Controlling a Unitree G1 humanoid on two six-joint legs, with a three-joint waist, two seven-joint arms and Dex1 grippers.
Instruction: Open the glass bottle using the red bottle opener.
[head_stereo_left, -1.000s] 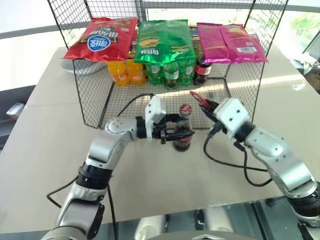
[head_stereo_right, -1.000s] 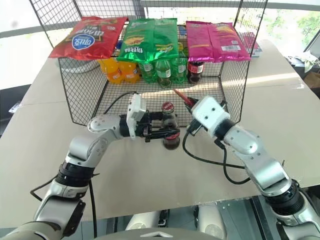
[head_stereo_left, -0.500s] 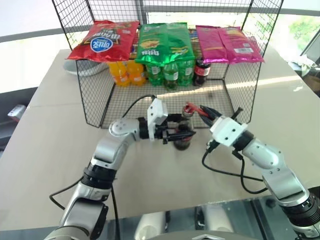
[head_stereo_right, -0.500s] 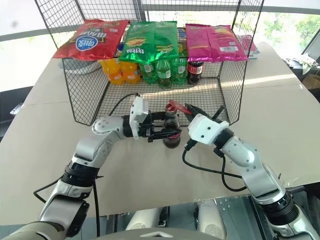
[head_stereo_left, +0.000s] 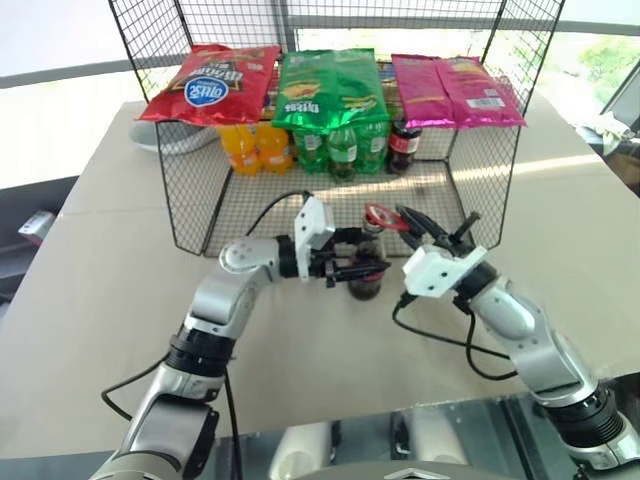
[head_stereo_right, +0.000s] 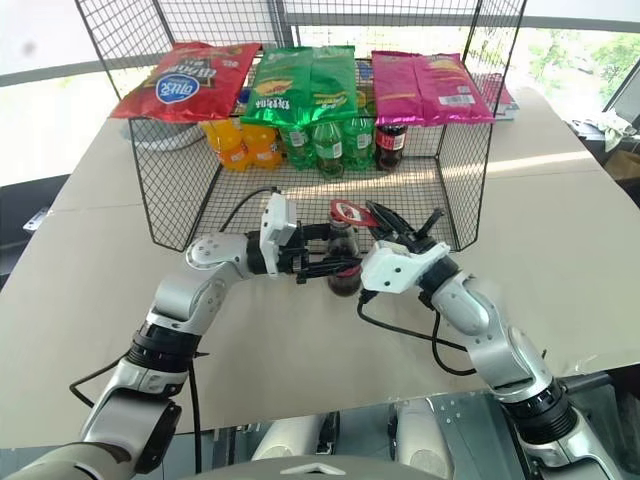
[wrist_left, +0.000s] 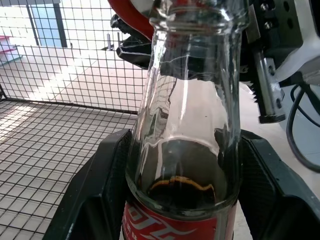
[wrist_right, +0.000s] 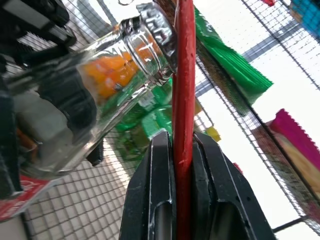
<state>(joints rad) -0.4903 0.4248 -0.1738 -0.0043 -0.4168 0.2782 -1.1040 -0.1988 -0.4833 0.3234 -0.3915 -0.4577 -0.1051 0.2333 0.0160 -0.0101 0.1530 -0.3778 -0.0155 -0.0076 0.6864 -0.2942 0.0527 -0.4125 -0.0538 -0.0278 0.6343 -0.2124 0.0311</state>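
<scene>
The glass bottle stands upright on the table in front of the wire rack, with dark liquid, a red label and a clear neck. My left gripper reaches in from the left, its two black fingers shut around the bottle's body. My right gripper comes from the right, shut on the handle of the red bottle opener. The opener's ring head lies over the bottle's top. In the right wrist view the opener's red edge rests against the metal cap.
A black wire rack stands just behind the bottle, with red, green and pink snack bags on top. Orange, green and dark soda bottles sit inside. A black cable loops on the table under my right arm.
My right gripper has rolled and brought the opener's head from up beside the bottle to lie over its cap. The left gripper kept its hold in place. The camera has shifted slightly.
</scene>
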